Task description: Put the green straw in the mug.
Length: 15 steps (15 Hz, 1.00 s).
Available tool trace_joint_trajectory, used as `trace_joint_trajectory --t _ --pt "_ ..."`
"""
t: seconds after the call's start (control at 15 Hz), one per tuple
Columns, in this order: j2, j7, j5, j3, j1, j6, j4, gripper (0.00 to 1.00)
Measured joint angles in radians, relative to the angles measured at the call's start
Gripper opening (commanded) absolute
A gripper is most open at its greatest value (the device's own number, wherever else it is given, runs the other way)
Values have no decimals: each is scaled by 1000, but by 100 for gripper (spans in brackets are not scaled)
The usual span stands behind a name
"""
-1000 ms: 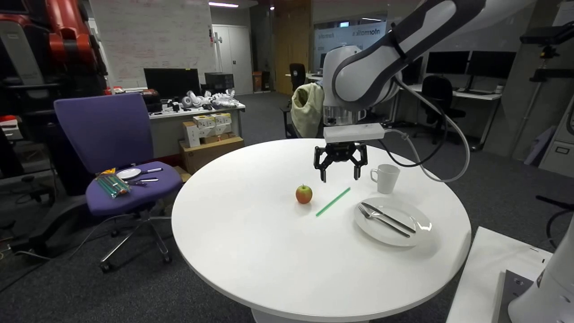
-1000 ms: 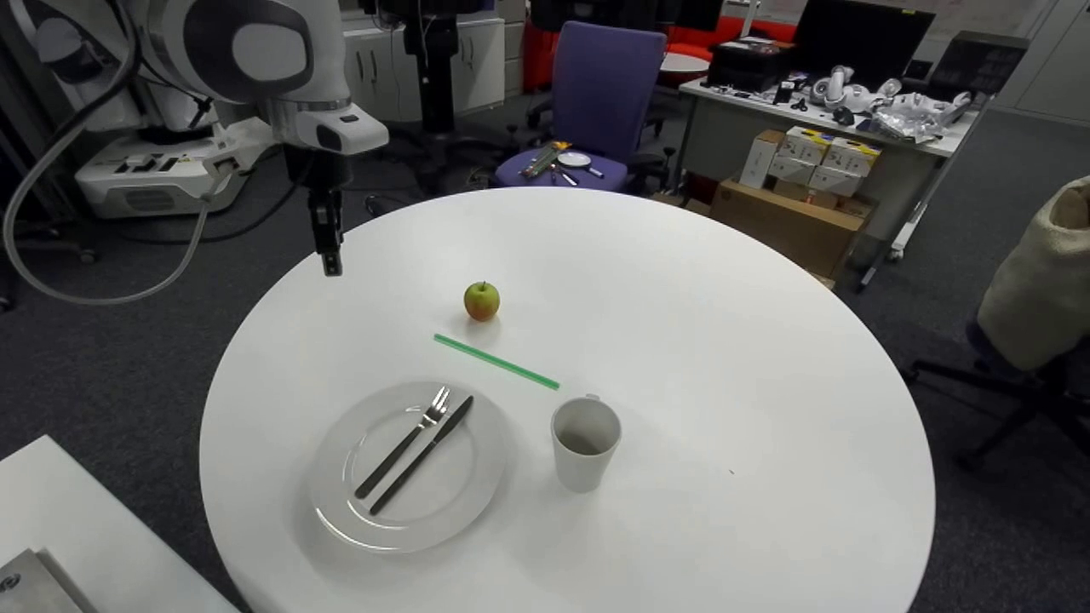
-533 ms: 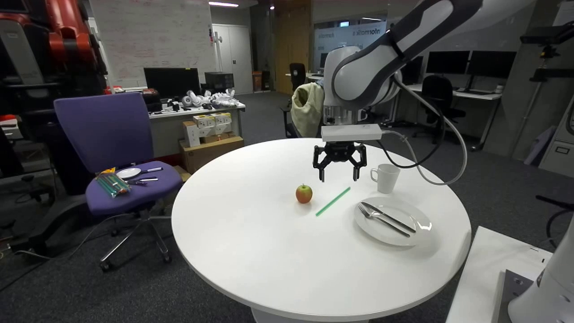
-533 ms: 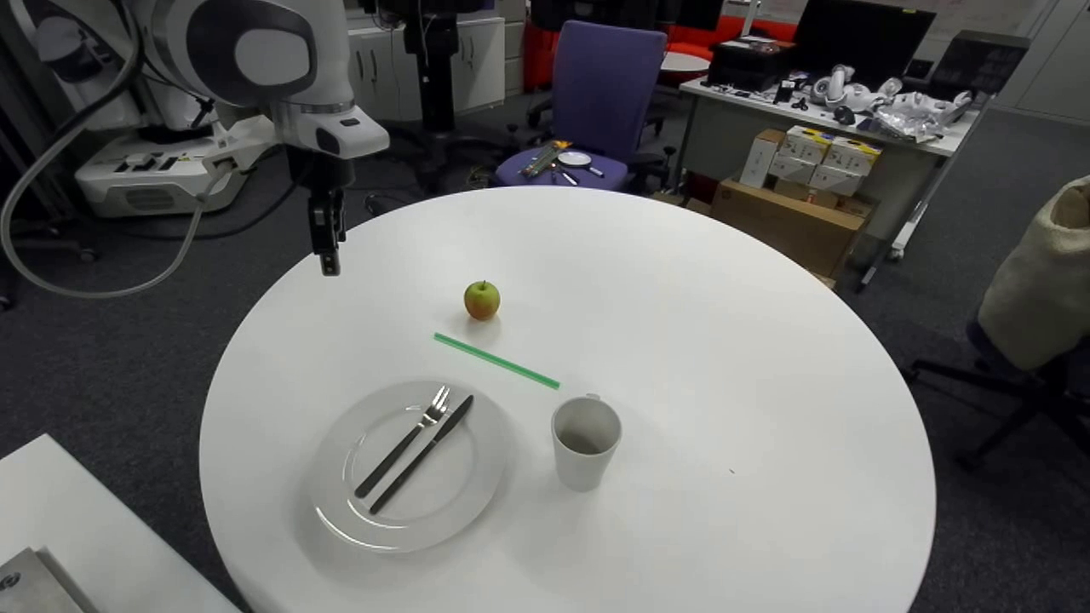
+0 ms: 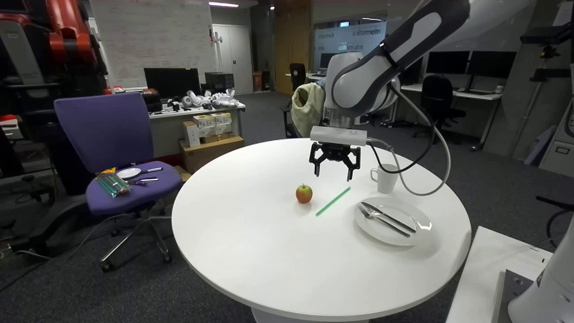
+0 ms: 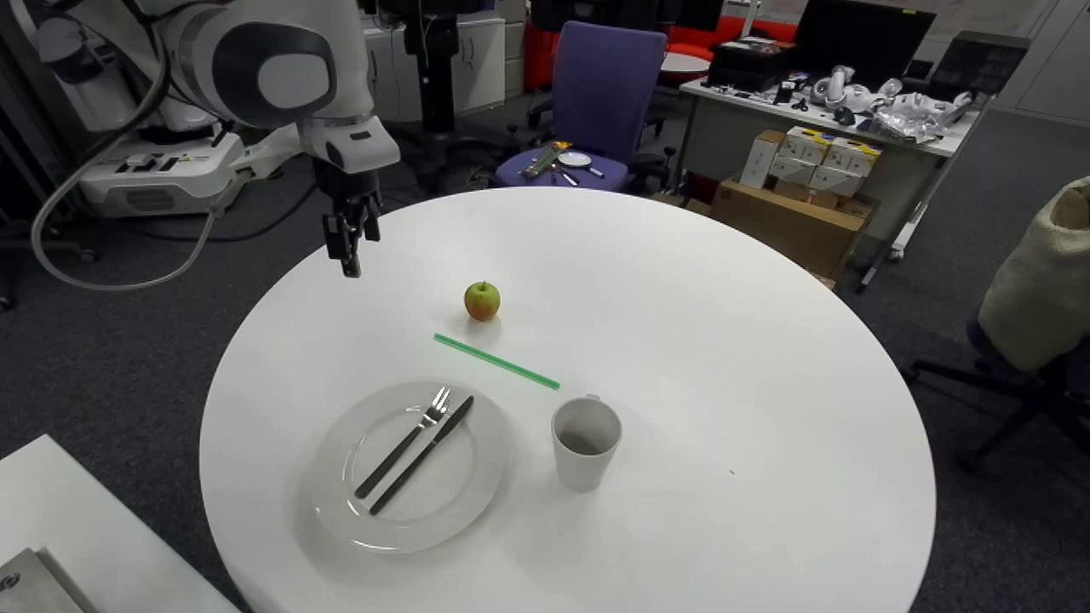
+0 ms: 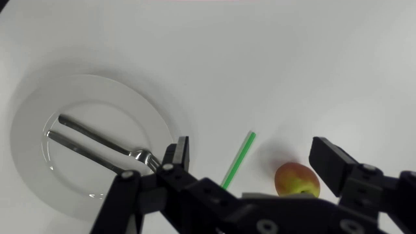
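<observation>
1. The black two-fingered gripper [image 5: 333,177], carried by the white robot arm with dark trim [image 5: 356,87], is held above the round white table [image 5: 251,251], well apart from its surface.
2. Its two fingers are parted widely, with a free gap between them.
3. The thin, straight, bright green straw [image 6: 496,362] is laid flat on the table, outside the small white mug with a side handle [image 6: 581,468]; in the wrist view its lower end is hidden by the gripper.
4. The mug is stood upright on the table, near one end of the straw but apart from it.
5. Near the mug, the flat, round white plate [image 6: 460,489] is placed, with the slim dark-handled metal fork [image 7: 100,138] and the dark metal knife [image 7: 85,153] laid side by side on it.
6. The round red-and-green apple [image 5: 304,194] is set near the straw, which is placed between apple and plate.
</observation>
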Motion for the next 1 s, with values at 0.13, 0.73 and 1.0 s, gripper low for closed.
trace_joint_trajectory --t 0.13,0.73,1.0 --pt "31 89 -14 -20 -5 69 3 100" --pt "218 397 -192 -156 1 291 61 100" --pt "296 428 -184 -193 7 292 107 100"
